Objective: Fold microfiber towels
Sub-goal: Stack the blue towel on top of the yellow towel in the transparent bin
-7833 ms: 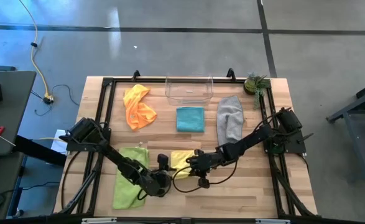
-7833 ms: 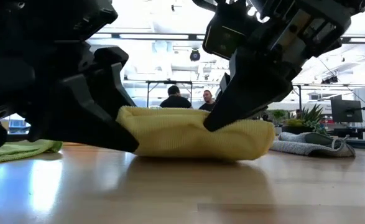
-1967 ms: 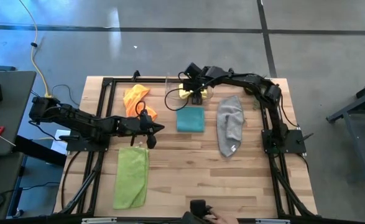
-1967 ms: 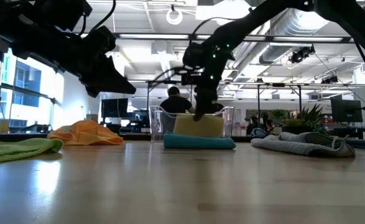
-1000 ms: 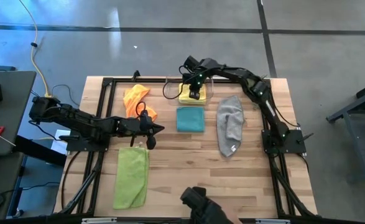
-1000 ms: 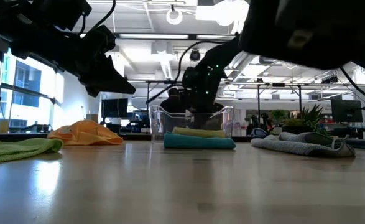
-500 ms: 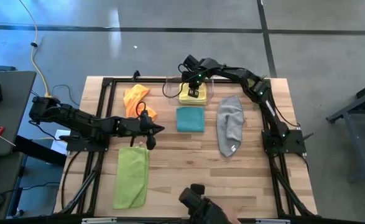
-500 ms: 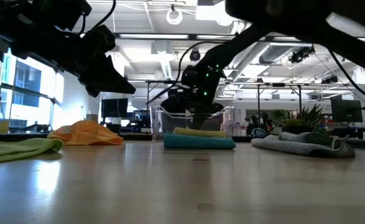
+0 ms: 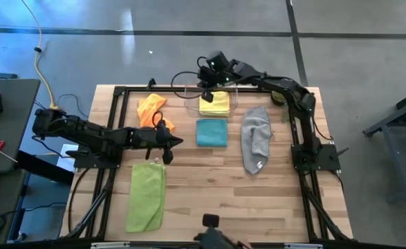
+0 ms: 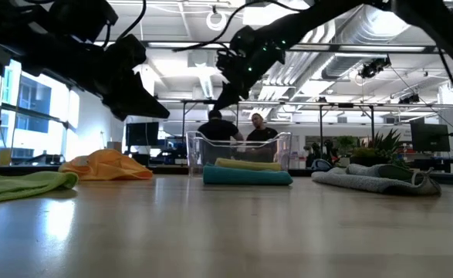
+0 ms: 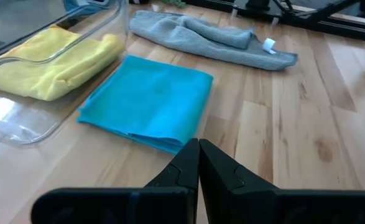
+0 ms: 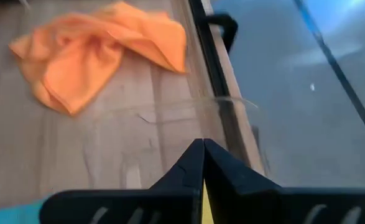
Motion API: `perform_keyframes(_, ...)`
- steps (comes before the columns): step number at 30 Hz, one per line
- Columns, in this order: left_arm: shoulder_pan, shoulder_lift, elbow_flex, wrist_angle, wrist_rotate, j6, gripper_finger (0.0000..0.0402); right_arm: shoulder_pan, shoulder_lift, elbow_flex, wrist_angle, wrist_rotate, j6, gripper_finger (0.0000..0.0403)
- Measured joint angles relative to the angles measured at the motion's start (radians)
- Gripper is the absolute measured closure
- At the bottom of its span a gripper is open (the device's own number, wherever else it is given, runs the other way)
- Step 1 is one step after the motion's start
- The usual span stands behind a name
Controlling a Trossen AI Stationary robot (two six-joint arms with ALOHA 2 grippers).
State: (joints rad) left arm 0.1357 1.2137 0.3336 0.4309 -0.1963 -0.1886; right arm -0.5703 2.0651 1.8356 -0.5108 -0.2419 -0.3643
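With the folded yellow towel (image 9: 214, 103) lying flat inside the clear plastic bin (image 9: 189, 104) at the worktop's far edge, one towel looks finished and stowed. The teal towel (image 9: 211, 132) lies folded just in front of the bin, while the crumpled orange towel (image 9: 153, 118), the grey towel (image 9: 256, 137) and the lime green towel (image 9: 146, 196) lie unfolded on the worktop (image 9: 209, 194). The step in hand is judged to be the gap between towels; the next move likely calls for picking another towel, perhaps the teal one for the bin. The right tool (image 9: 203, 81) hangs above the bin's far left corner, fingers together, holding nothing. The left tool (image 9: 172, 143) hovers between the orange and teal towels, fingers together and empty.
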Motion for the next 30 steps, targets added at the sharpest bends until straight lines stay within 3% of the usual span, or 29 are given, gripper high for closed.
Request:
perform_keyframes(11, 0.041, 0.000, 0.000, 0.001, 0.088, 0.079, 0.0401, 0.091, -0.295, -0.738, 0.838, 0.000, 0.227, 0.0403)
perform_keyframes(19, 0.021, 0.000, 0.008, -0.001, 0.110, 0.070, 0.0401, 0.180, -0.448, -1.023, 1.009, 0.129, 0.256, 0.0403)
perform_keyframes(23, -0.003, 0.024, 0.047, -0.021, 0.114, 0.088, 0.0401, 0.226, -0.488, -1.111, 1.058, 0.186, 0.275, 0.0403)
perform_keyframes(30, -0.014, 0.109, 0.128, -0.055, 0.134, 0.137, 0.0402, 0.304, -0.505, -1.193, 1.133, 0.198, 0.281, 0.0403)
